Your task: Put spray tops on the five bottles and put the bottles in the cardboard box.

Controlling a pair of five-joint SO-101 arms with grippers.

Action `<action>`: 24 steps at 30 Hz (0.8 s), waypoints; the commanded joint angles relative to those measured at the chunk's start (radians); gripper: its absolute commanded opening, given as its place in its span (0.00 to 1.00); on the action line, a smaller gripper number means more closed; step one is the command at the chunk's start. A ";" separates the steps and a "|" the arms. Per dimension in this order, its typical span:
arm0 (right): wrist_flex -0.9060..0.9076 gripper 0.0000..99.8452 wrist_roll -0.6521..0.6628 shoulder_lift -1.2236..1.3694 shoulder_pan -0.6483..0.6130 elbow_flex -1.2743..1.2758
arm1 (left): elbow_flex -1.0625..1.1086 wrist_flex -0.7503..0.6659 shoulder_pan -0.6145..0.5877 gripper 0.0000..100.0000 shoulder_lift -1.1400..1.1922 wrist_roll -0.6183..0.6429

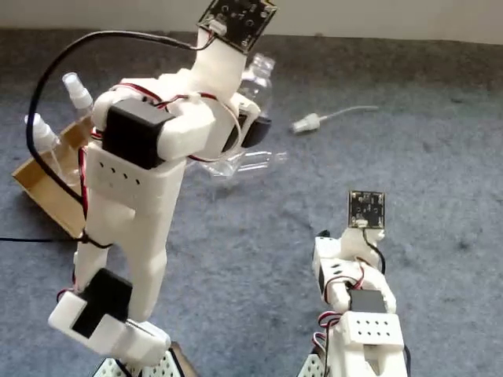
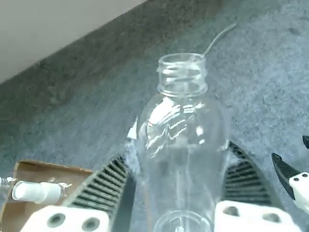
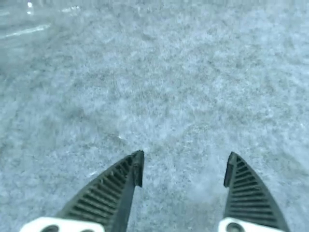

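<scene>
My left gripper [image 2: 178, 155] is shut on a clear plastic bottle [image 2: 181, 140], held off the carpet with its open threaded neck [image 2: 182, 72] bare of any top. In the high view this bottle [image 1: 261, 78] sticks out past the left arm. A loose white spray top [image 1: 308, 123] with a thin tube lies on the carpet to its right. A second clear bottle [image 1: 245, 162] lies on its side below the left gripper. The cardboard box [image 1: 41, 184] at the left holds bottles with spray tops [image 1: 76, 88]. My right gripper [image 3: 185, 162] is open over bare carpet.
Grey carpet [image 1: 424, 173] covers the table, with free room in the middle and right. The right arm [image 1: 357, 298] sits low at the front right. In the left wrist view the box's corner [image 2: 34, 169] and a capped bottle [image 2: 34, 191] show beside the fingers.
</scene>
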 commanded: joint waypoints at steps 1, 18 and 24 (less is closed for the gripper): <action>-0.157 0.25 -0.003 0.005 0.008 0.041 | 0.163 0.003 -0.004 0.11 -0.130 0.012; -0.182 0.25 0.106 0.005 0.012 0.059 | 0.806 -0.242 -0.076 0.11 -0.576 0.009; -0.182 0.25 0.106 0.005 0.012 0.056 | 1.079 -0.423 -0.143 0.12 -0.771 0.011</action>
